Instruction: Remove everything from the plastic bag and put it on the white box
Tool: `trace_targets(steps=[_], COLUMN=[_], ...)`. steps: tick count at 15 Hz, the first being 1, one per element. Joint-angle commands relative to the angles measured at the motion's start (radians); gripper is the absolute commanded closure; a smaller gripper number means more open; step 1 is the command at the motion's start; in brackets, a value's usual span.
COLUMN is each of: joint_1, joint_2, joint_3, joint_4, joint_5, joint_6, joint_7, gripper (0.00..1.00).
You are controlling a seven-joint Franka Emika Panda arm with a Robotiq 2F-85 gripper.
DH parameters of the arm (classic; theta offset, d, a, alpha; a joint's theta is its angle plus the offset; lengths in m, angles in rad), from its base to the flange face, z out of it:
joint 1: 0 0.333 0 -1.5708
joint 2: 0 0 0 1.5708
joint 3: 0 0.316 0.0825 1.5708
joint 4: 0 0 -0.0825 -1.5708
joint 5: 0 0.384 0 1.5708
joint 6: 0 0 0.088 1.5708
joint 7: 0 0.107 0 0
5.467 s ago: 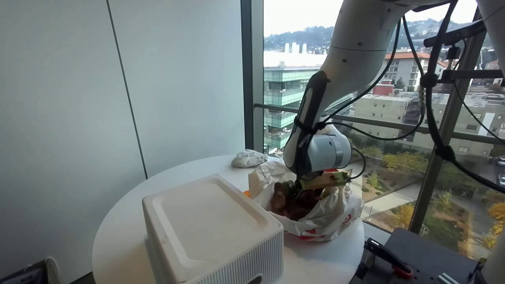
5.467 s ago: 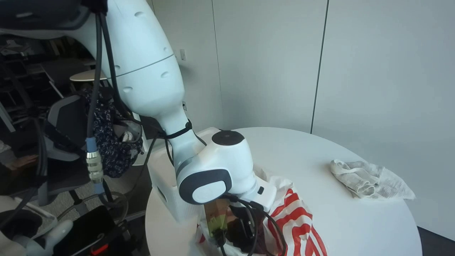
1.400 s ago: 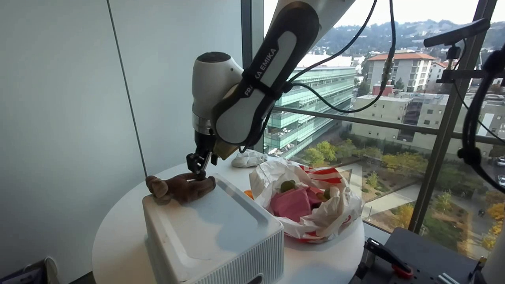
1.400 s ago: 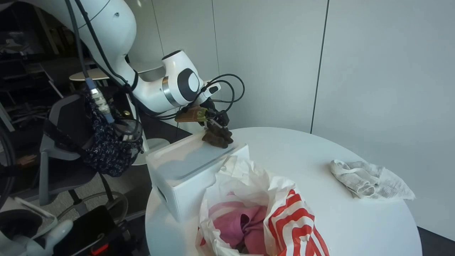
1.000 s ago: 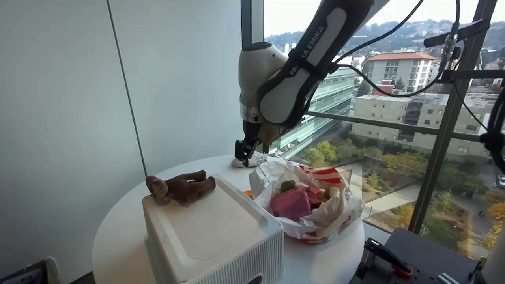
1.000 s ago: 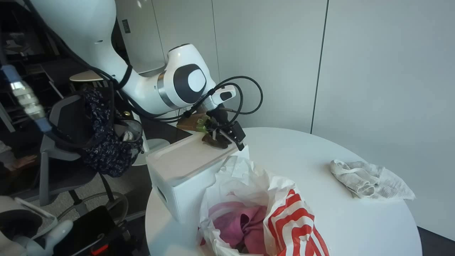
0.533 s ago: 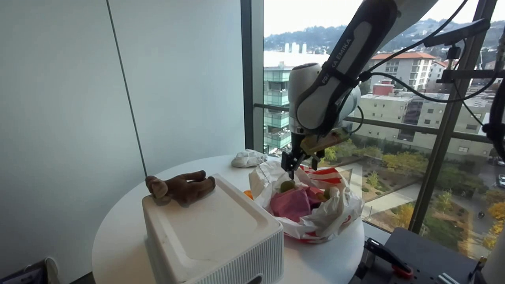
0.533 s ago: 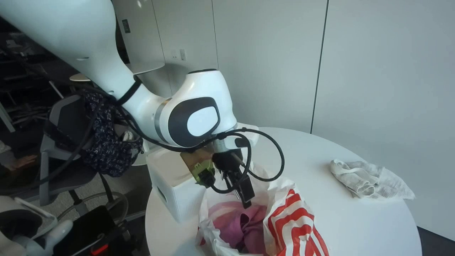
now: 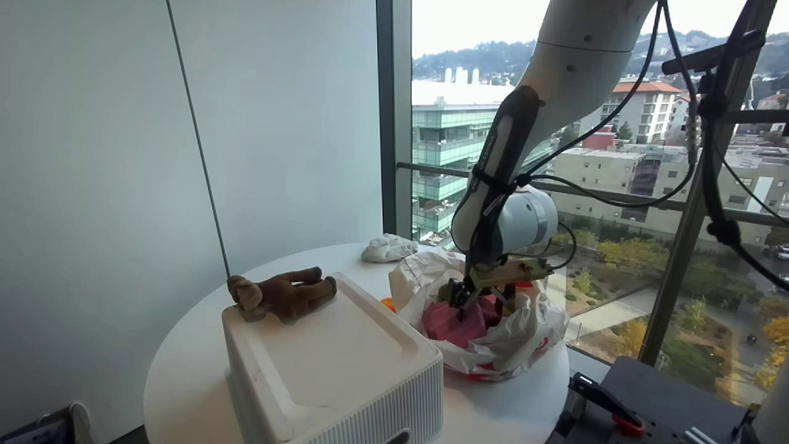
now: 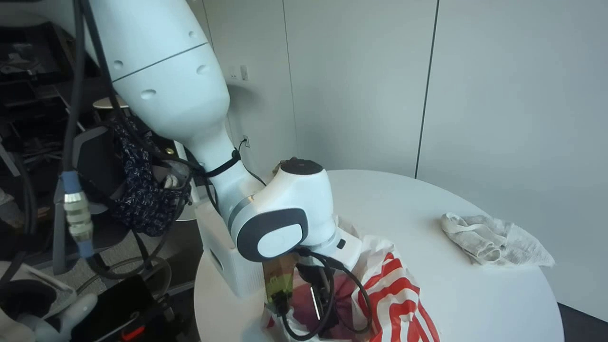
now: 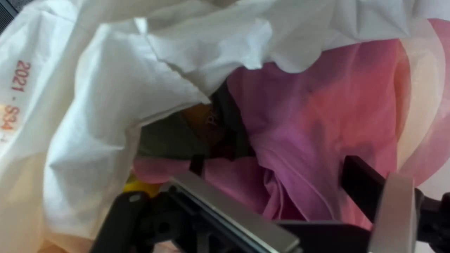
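The plush (image 9: 286, 297) lies on the box (image 9: 348, 348), left of centre in an exterior view, so I take the step to be fetching the cloth (image 9: 451, 330), which sits in the bag (image 9: 524, 333), right of centre there. My gripper (image 11: 276, 167), low in the wrist view, has its jaws spread wide over the cloth and holds nothing; whether they touch it I can't tell. Next, I'd say, close on a fold and lift without snagging the bag.

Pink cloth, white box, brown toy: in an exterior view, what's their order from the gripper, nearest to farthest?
1. Pink cloth: in the plastic bag, right by the gripper.
2. White box: left of the bag.
3. Brown toy: atop the box, back-left edge.
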Motion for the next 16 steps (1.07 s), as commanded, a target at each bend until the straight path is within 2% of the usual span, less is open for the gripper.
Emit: trace_targets(steps=[1,4,10,12,16], joint_1=[-0.054,-0.039,-0.012,-0.007,0.009], joint_2=[0.129,0.126,0.031,-0.022,-0.189], joint_3=[0.053,0.041,0.003,0.0,-0.014], joint_4=[0.093,0.102,0.067,0.054,0.032], joint_5=[0.088,0.079,0.068,0.068,0.045], joint_6=[0.031,0.027,-0.009,-0.075,-0.279], joint_7=[-0.078,-0.095,-0.08,-0.075,-0.058], gripper=[0.26,0.51,0.95,1.0,0.97])
